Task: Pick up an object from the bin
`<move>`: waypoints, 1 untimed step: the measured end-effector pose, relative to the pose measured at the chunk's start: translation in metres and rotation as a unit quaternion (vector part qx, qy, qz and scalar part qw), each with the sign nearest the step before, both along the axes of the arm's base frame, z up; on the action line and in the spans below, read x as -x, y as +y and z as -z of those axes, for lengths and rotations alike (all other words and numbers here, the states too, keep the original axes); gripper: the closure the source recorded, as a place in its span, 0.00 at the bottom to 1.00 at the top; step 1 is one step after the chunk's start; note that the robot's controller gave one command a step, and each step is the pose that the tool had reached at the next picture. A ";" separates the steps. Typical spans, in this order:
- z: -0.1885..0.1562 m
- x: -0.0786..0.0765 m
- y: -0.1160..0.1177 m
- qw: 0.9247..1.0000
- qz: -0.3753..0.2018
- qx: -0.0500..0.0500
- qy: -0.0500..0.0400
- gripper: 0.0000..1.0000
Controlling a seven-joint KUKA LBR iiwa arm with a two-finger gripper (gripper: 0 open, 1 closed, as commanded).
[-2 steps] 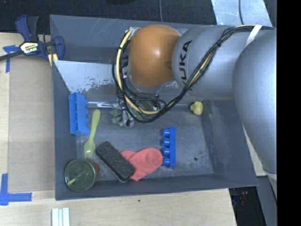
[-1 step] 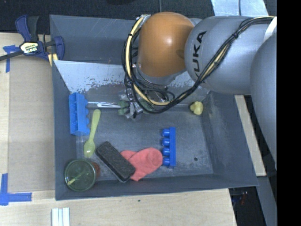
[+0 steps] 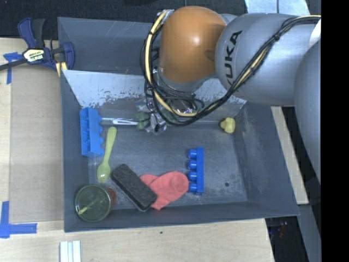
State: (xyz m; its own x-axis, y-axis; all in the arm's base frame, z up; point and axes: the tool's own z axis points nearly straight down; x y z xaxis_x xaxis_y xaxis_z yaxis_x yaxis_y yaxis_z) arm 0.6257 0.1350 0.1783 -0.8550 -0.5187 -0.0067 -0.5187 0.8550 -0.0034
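At the left side of the grey bin [image 3: 163,153] a blue ridged block [image 3: 90,131] is seen, laid along the left wall. In the near left corner a round green lid [image 3: 93,203] is placed. Just beside the block a pale yellow-green spoon [image 3: 107,154] is laid, its bowl pointed to the near side. A thin silvery piece [image 3: 124,122] is found between the top of the block and the gripper [image 3: 153,123]; it is the thing nearest to the gripper, but whether it is touched cannot be told.

A black oblong pad [image 3: 132,186] is laid slantwise, and its right end is touched by a pink-red soft thing [image 3: 168,186]. The gripper is lowered near the far wall, under the orange cover [image 3: 188,42] of the wrist. Its state is hidden by cables and cannot be told, and nothing is seen held.

More to the right a blue studded brick [image 3: 196,170] is laid, just beside the pink-red thing. A small yellow thing [image 3: 228,125] is seen near the far right corner.
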 end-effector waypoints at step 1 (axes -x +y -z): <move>-0.084 0.004 -0.005 1.000 0.008 0.001 0.002 1.00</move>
